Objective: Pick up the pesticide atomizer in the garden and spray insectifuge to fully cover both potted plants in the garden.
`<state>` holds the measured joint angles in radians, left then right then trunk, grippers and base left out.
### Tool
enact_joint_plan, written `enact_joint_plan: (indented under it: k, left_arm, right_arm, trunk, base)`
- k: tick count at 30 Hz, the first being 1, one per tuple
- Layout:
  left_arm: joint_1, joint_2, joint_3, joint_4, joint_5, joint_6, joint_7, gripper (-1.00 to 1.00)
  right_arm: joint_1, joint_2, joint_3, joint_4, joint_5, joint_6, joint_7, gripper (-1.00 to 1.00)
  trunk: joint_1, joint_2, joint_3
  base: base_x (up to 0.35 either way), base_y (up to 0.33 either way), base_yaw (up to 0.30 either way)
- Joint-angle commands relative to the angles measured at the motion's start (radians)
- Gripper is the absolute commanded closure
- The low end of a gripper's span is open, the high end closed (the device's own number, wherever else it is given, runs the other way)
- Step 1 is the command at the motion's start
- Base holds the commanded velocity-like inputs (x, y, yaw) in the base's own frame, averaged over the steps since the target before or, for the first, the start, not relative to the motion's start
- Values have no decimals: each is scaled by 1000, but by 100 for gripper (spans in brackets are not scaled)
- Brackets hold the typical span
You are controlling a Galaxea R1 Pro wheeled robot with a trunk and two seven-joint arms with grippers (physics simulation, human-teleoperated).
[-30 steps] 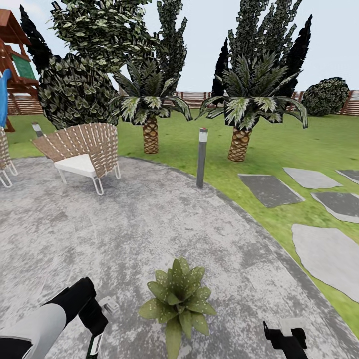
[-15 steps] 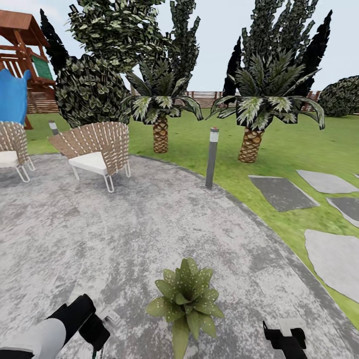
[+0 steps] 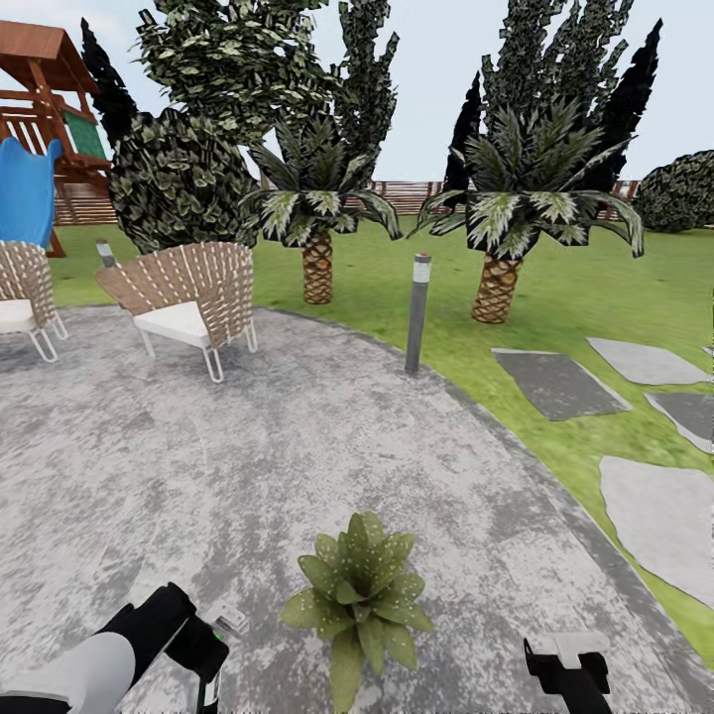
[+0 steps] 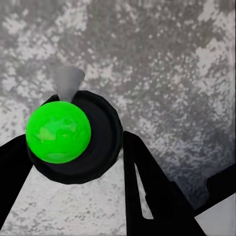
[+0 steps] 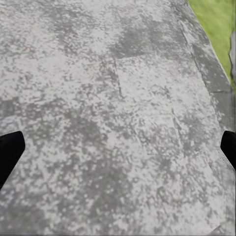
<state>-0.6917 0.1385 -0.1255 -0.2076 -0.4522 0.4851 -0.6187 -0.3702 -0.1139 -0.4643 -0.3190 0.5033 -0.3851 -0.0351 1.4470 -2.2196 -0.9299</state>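
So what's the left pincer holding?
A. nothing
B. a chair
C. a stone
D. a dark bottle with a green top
D: in the left wrist view the left pincer is closed on the pesticide atomizer, a dark round bottle with a bright green top.

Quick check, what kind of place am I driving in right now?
A garden or backyard, by the look of it: grey stone patio, lawn with palms, a wicker chair and a wooden fence behind.

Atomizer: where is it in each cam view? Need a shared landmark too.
Head: pesticide atomizer at bottom left, in the left hand.
Left wrist: centre-left, seen from above, green top, between the fingers.
Right wrist: bare paving and a grass strip.
Shared landmark: the grey stone patio.
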Motion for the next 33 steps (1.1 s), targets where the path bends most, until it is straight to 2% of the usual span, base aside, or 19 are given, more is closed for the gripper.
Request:
enact_joint_plan:
  k: [1, 7, 15, 27, 33]
  left_arm:
    - [0, 0, -8, -3, 2, 6, -4, 100]
    - [0, -2, -5, -4, 3, 6, -4, 100]
    - [0, -10, -6, -4, 4, 6, -4, 100]
    - [0, -20, -6, -6, 4, 6, -4, 100]
    - [0, -29, -6, -6, 4, 6, -4, 100]
  right_arm:
    - [-1, 0, -5, 2, 11, -5, -3, -100]
    - [-1, 0, -6, 1, 9, -5, -3, -100]
    - [-1, 0, -5, 1, 9, -5, -3, -100]
    - [-1, 0, -6, 1, 9, -5, -3, -100]
    - [-1, 0, -5, 1, 9, -5, -3, -100]
  trunk:
    - [0, 0, -1]
    - [0, 0, -1]
    - [0, 0, -4]
    - [0, 0, -7]
    - [0, 0, -7]
  base:
    - [-155, -229, 0]
    - [-227, -203, 10]
    - [-193, -209, 230]
    - [-12, -271, 262]
    - [-9, -274, 48]
